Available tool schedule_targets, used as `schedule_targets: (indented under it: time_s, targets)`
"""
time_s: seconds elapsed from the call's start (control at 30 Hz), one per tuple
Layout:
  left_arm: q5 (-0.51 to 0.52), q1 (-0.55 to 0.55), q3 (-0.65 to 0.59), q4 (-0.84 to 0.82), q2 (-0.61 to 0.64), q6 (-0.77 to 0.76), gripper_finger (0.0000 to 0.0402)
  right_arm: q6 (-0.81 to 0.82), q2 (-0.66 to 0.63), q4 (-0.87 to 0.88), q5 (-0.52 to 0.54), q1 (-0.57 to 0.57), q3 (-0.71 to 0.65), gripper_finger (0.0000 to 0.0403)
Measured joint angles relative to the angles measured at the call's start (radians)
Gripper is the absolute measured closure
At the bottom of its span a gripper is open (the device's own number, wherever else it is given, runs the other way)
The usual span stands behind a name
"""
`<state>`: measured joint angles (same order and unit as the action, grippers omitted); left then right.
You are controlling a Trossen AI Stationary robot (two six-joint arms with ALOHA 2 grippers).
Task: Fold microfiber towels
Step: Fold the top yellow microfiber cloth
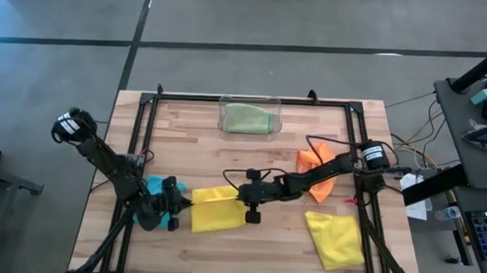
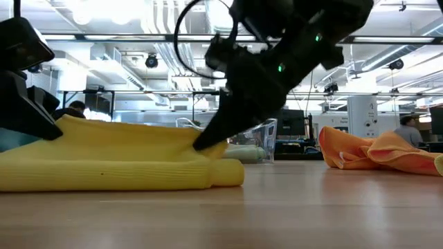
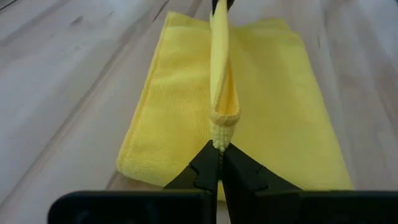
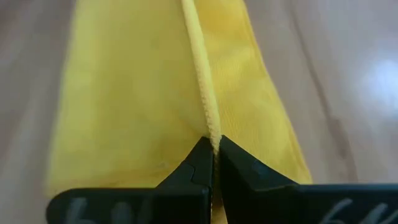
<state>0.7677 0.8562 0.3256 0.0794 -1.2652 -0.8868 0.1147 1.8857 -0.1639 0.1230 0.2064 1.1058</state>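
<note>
- High view: on the pale wooden plank tabletop [image 1: 222, 255] a folded yellow microfiber towel [image 1: 217, 209] lies left of centre. The left hand [image 1: 177, 201] pinches its left edge and the right hand [image 1: 245, 204] pinches its right edge, so the cloth is held between the two. A light blue microfiber towel [image 1: 154, 184] lies under the left arm, just beside the folded one. A second yellow microfiber towel [image 1: 335, 237] lies loosely spread near the front right corner, well apart from the hands. An orange microfiber towel [image 1: 310, 160] is crumpled under the right arm. A pale green microfiber towel [image 1: 248, 118] sits inside a clear plastic bin [image 1: 276, 115] at the far edge.
- Low view: the folded yellow towel [image 2: 111, 162] lies flat with a rounded fold facing the camera; the right hand [image 2: 204, 144] comes down from above and touches its right end. The orange towel [image 2: 377, 152] is heaped to the right, apart. The bin [image 2: 266, 142] shows behind, and people [image 2: 73, 109] sit in the room beyond.
- Left wrist view: the left hand [image 3: 219, 149] is closed on a raised ridge of the yellow towel [image 3: 168, 124]; the rest lies flat on the tabletop.
- Right wrist view: the right hand [image 4: 215, 147] is closed on the hemmed edge of the yellow towel [image 4: 124, 106].
</note>
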Motion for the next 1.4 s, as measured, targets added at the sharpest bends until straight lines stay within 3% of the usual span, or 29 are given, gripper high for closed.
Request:
schedule_targets:
  time_s: [0.4, 0.73, 0.9, 1.23, 1.4]
  targets:
    - [-0.027, 0.0, -0.014, -0.001, 0.0, -0.001, 0.0395, -0.003, 0.078, 0.002, 0.009, -0.013, 0.053, 0.0394]
    - [-0.019, 0.0, -0.019, -0.011, 0.01, 0.002, 0.0284, 0.019, 0.075, 0.008, 0.012, -0.013, 0.053, 0.0394]
    - [-0.009, 0.0, -0.016, -0.018, 0.05, 0.011, 0.0246, 0.063, 0.075, 0.01, 0.069, -0.013, 0.053, 0.0394]
    - [0.005, 0.0, -0.018, -0.009, 0.182, 0.117, 0.0236, 0.083, 0.075, 0.016, 0.11, -0.015, 0.053, 0.0394]
    - [0.004, 0.0, -0.014, 0.07, 0.171, 0.19, 0.0236, 0.103, 0.075, 0.018, 0.14, -0.016, 0.053, 0.0386]
